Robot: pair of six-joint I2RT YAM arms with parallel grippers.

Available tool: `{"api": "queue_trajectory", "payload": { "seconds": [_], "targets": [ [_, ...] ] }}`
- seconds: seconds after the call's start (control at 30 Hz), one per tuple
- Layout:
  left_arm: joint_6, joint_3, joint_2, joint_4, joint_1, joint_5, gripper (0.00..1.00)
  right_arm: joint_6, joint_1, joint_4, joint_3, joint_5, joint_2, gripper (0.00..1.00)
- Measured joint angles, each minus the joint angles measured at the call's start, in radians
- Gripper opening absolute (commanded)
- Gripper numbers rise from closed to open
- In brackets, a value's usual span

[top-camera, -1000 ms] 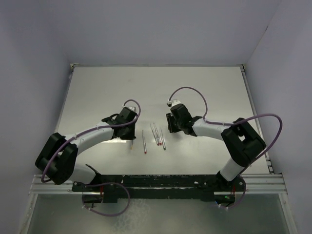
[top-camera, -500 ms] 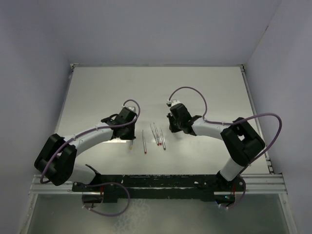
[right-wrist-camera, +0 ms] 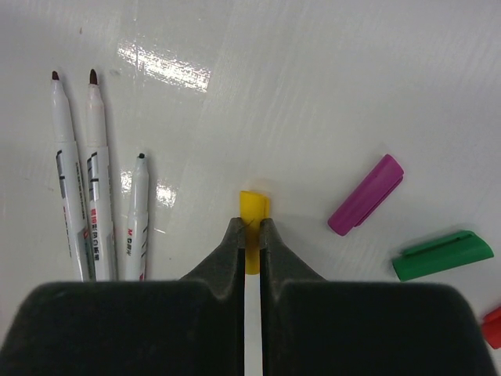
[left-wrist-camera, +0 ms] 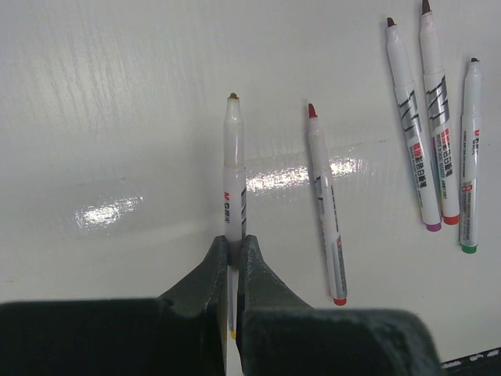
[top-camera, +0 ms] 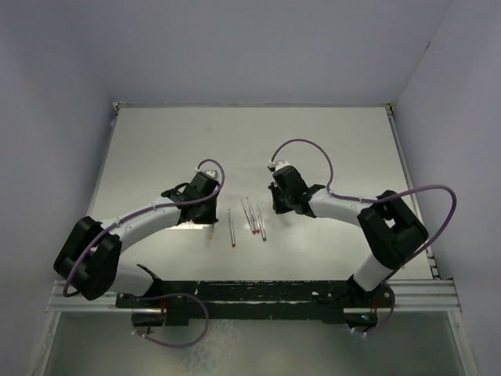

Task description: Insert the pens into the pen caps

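Tools both clamped. Your left tool (left-wrist-camera: 235, 244) pinches the yellow-ended pen (left-wrist-camera: 233, 164) near its rear end, tip pointing away over the counter (left-wrist-camera: 117, 117). A red-tipped pen (left-wrist-camera: 325, 211) lies just beside it, with three pens (left-wrist-camera: 438, 117) further right. Your right tool (right-wrist-camera: 250, 227) grips the yellow cap (right-wrist-camera: 253, 205). You see the purple cap (right-wrist-camera: 365, 195) and green cap (right-wrist-camera: 442, 255) lying to its right.
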Motion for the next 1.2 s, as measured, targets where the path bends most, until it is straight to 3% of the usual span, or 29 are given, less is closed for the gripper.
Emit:
{"api": "queue_trajectory", "payload": {
  "seconds": [0.27, 0.37, 0.7, 1.2],
  "targets": [
    [0.001, 0.000, 0.000, 0.003, 0.000, 0.000, 0.00, -0.003, 0.003, -0.062, 0.058, 0.000, -0.001, 0.00],
    [0.002, 0.000, 0.000, 0.003, 0.000, 0.001, 0.00, -0.003, 0.003, -0.082, 0.087, -0.004, 0.037, 0.10],
    [0.023, 0.000, 0.000, 0.003, 0.000, 0.000, 0.00, -0.010, 0.005, -0.180, 0.148, 0.001, 0.097, 0.29],
    [0.025, 0.000, 0.000, 0.003, 0.000, -0.001, 0.00, -0.014, 0.026, -0.277, 0.186, 0.035, 0.113, 0.30]
  ]
}}
